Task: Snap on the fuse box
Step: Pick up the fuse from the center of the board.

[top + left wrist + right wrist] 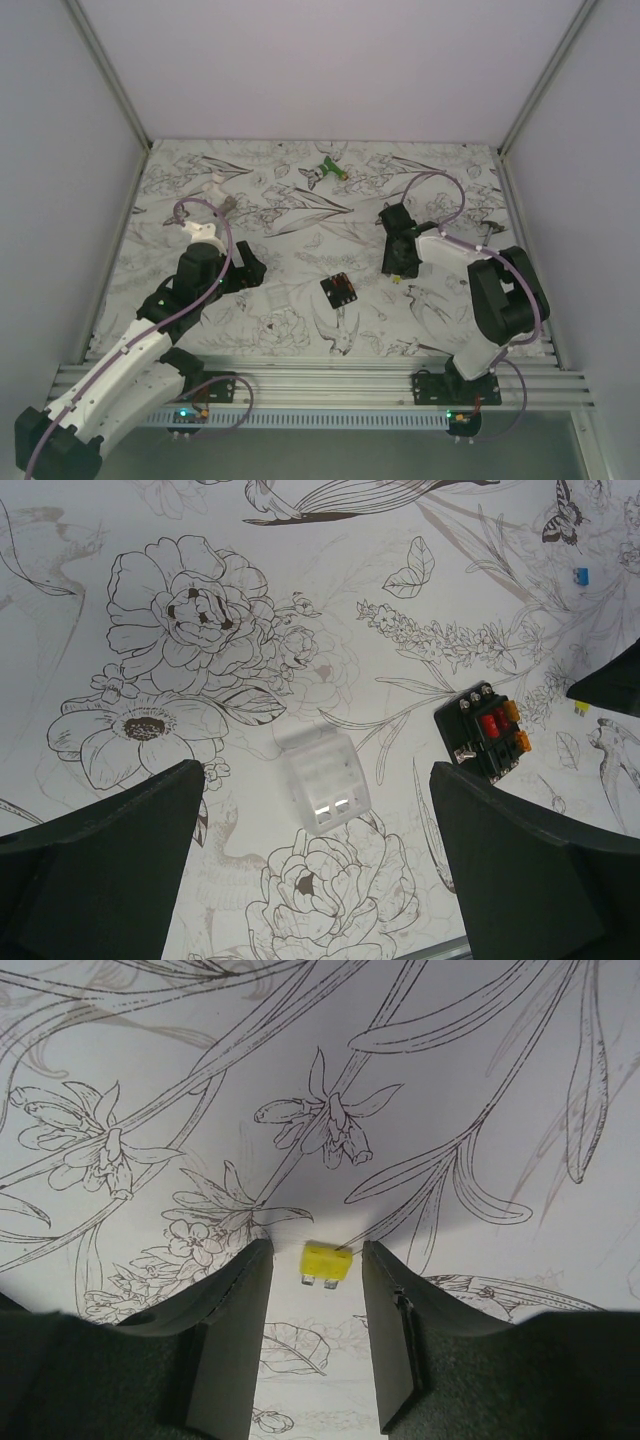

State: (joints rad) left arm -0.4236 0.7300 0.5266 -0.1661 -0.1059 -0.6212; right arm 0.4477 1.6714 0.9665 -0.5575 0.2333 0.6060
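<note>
Pale plain walls box in a worktop (280, 330) printed with line-drawn flowers. Left tool (317, 770) hangs spread wide above a clear cover (322, 780), gripping nothing. Right tool (315, 1250) sits low, fingers apart on either side of a yellow fuse (326, 1262), not yet touching it. Fuse box (339, 290) lies flat mid-worktop between the arms, near the cover and apart from both tools. Step in hand looks like picking up the loose fuse. Next, the fingers must pinch it squarely, lift, and line its blades with a free slot.
</note>
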